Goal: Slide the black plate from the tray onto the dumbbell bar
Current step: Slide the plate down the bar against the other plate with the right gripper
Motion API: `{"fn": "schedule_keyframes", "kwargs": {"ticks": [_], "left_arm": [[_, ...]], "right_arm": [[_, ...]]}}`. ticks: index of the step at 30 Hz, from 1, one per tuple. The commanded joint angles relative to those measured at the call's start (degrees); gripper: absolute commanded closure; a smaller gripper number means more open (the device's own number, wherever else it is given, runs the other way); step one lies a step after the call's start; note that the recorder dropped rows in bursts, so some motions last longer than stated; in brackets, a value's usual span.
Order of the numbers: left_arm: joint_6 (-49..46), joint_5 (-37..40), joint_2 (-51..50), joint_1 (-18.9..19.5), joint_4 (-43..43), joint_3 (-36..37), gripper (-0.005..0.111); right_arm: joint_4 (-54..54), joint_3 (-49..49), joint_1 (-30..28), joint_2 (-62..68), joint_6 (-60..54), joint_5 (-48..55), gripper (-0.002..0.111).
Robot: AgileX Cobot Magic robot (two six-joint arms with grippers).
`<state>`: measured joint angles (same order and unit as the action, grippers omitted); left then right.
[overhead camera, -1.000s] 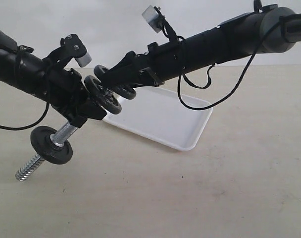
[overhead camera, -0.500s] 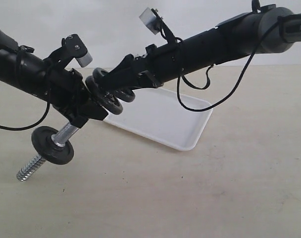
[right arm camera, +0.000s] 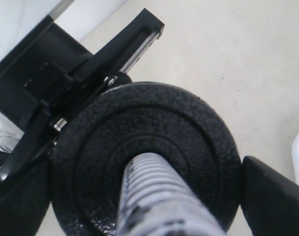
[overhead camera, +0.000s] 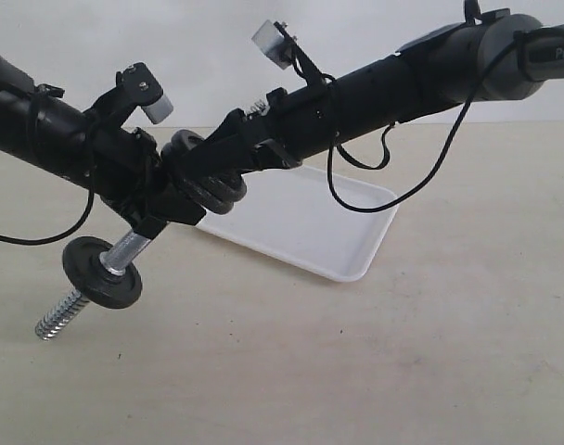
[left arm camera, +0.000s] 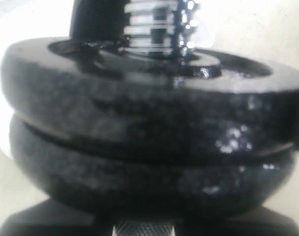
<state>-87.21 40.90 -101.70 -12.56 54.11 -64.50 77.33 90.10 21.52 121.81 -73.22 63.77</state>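
Two discs sit stacked on the raised end of the dumbbell bar (overhead camera: 124, 250). The black plate (right arm camera: 189, 132) is off the tray (overhead camera: 356, 250), with the threaded rod through its hole, and it lies against the second disc (left arm camera: 139, 182). The right claw (right arm camera: 147, 172) pinches the plate across its rim, fingers spread wide. The left claw (overhead camera: 152, 215) is clamped on the bar just below the stack, holding it tilted above the counter (overhead camera: 403, 371). No nut shows on this end, so if the bar tips the other way the plate would likely slide off. A finger dragging the rim on release could pull it back up the threads. The two claws are crowded and could knock together. The added weight may also twist the bar in its grip, swinging the lower disc (overhead camera: 101, 273) down.
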Motion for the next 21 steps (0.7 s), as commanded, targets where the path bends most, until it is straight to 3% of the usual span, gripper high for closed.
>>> {"fn": "schedule_keyframes", "kwargs": {"ticks": [1,3,4,11,21], "left_arm": [[1.5,-2.4,2.9,-0.2,9.1,-2.0,0.102],[1.5,-2.4,2.9,-0.2,9.1,-2.0,0.102],[1.5,-2.4,2.9,-0.2,9.1,-2.0,0.102],[1.9,-2.4,2.9,-0.2,7.8,-2.0,0.102],[2.2,-2.4,2.9,-0.2,7.8,-2.0,0.102]], "right_arm": [[0.7,0.5,1.0,-1.2,1.3,6.2,0.059],[0.6,0.5,1.0,-1.2,2.3,6.2,0.036],[0.5,0.5,1.0,-1.2,2.6,6.2,0.031],[0.1,0.5,1.0,-1.2,6.0,5.2,0.005],[0.1,0.5,1.0,-1.2,6.5,6.1,0.003]]}}
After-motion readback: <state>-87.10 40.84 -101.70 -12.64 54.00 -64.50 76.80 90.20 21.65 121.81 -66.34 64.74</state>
